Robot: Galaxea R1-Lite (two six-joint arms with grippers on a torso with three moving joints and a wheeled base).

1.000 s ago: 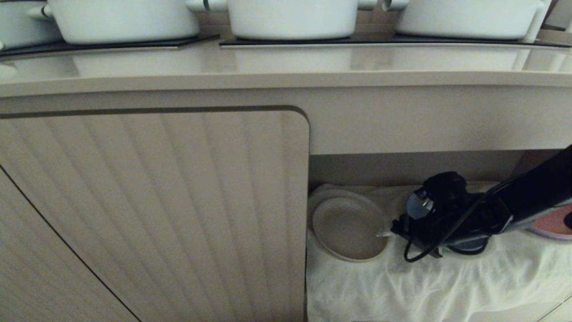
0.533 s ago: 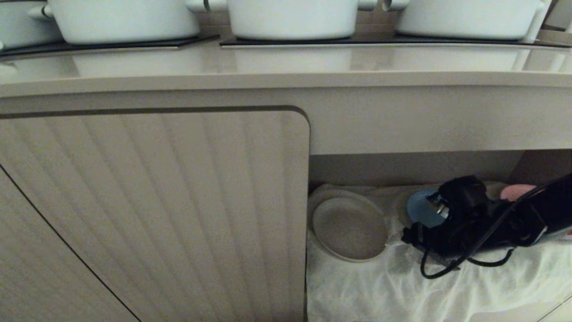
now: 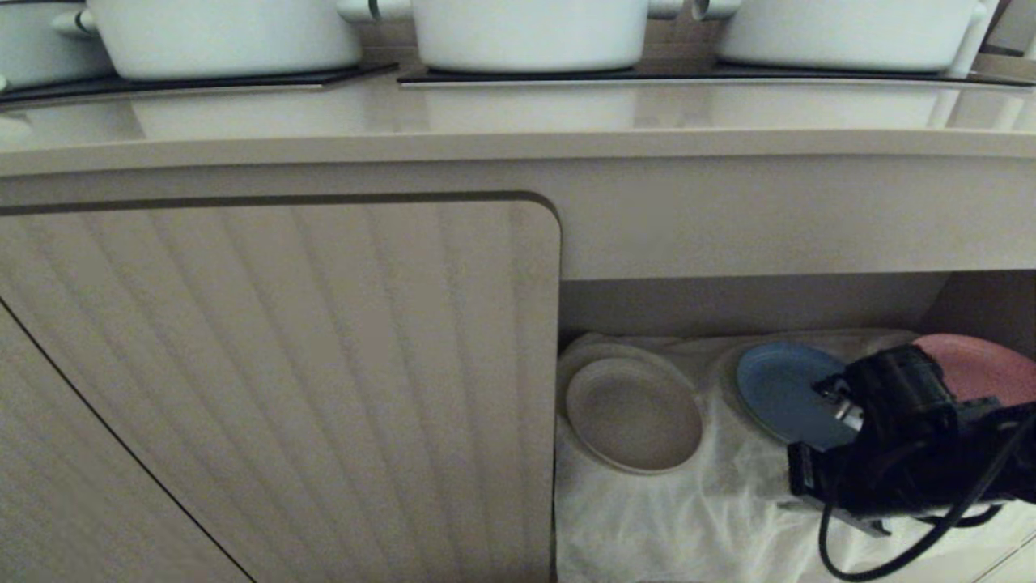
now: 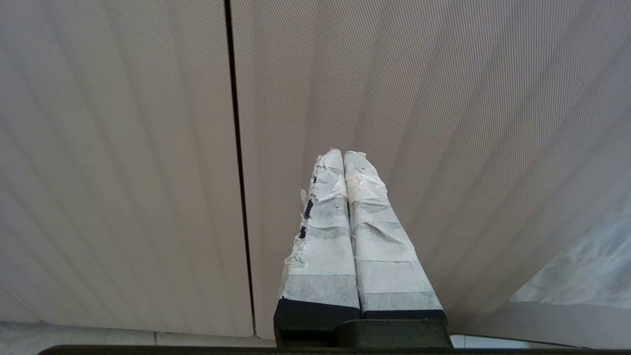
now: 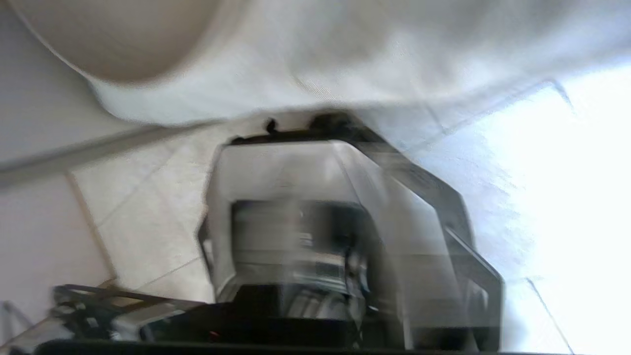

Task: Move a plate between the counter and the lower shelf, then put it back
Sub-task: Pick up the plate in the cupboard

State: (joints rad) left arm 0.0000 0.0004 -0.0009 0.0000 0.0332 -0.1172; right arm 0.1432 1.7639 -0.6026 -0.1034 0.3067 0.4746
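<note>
Tool positions: the right tool (image 3: 797, 486) hangs at the front lip of the lower shelf (image 3: 728, 304), well to the right of the plate (image 3: 633, 414) and nearer the viewer. Whether it is clenched or released cannot be told, but it carries no plate. The left tool (image 4: 345, 155) is clenched on nothing and faces the ribbed cabinet door (image 3: 283, 364) left of the plate, so the right arm is judged the nearer one.

The plate lies flat on the white cloth (image 3: 688, 518), just beside the door edge. Being round, it has no long axis. A blue plate (image 3: 781, 389) lies to its right, a pink plate (image 3: 967, 368) beyond that. Open cloth separates plate and right tool. Above and behind the plate runs the desk (image 3: 486, 113), whose front strip is bare before the white pots (image 3: 530, 32).
</note>
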